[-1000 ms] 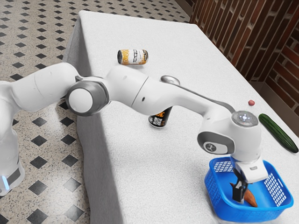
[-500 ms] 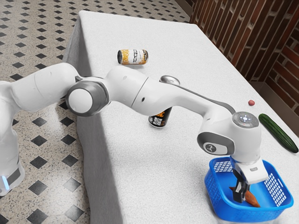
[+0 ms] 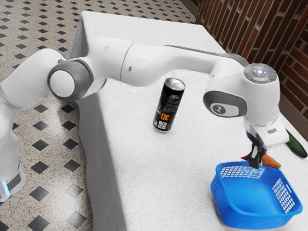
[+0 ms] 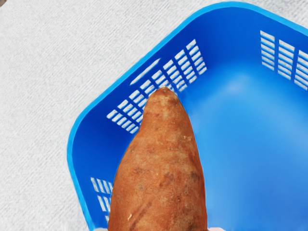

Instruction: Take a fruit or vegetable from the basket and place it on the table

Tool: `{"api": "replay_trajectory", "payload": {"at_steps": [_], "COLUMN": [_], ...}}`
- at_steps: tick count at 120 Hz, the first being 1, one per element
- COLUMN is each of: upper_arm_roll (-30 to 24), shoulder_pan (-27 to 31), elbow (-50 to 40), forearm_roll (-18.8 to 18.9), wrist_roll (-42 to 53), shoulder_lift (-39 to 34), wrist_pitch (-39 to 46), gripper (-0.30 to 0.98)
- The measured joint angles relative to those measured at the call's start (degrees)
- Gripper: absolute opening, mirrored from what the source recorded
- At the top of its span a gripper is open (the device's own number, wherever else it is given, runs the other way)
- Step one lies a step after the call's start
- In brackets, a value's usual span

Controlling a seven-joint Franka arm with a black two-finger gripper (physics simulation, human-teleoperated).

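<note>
Arm and sweet potato at the basket, during the carry from basket to tabletop. The sweet potato (image 3: pixel 271 161), at the lower right of the exterior view, is raised out of the basket (image 3: pixel 222 199) and appears level with its upper rim in the frame; its exact height above that rim cannot be told. The jaws are clamped on it, one to each side, and point downward from the single arm (image 3: pixel 187 60). Its long axis runs nearly level, crossing the jaws and dipping slightly toward the exterior view's right, with an end showing on either side of them. In the wrist view the narrow end points toward the basket's slotted wall, with the blue floor below and alongside. The relation that governs the next move is therefore that of load to rim: tabletop (image 3: pixel 144 168) lies just outside the basket, toward the upper part and the left of the exterior view, and the whole length must pass the rim before lowering. The narrow end could catch the wall if lowered too soon; the rounded body may roll on release, and the can (image 3: pixel 168 105) and cucumber (image 3: pixel 296 144) should be given room
</note>
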Motion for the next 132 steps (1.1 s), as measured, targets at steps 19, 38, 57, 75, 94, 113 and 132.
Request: {"api": "replay_trajectory", "payload": {"at_steps": [19, 38, 57, 75, 94, 113, 132], "upper_arm_roll": [-7.45, -9.67, -12.58, -13.65, -13.16, 0.6, 3.54], "shoulder_pan": [6.46, 15.37, 21.03, 22.46, 21.87, 14.79, 16.34], "elbow": [0.66, 0.68, 0.72, 0.7, 0.65, -4.98, -17.72], "forearm_roll": [3.99, 5.24, 5.65, 5.88, 5.76, 1.53, -6.28], "wrist_roll": [-0.6, -0.24, 0.73, 1.5, 2.11, 2.33, 1.53], "shoulder_lift": [-0.45, -1.39, 1.26, 4.75, 4.94, -11.36, -32.55], "wrist_pitch": [-7.94, -14.04, -18.12, -19.68, -20.46, -20.79, -20.95], "gripper": [0.19, 0.19, 0.18, 0.26, 0.55, 0.64, 0.67]}}
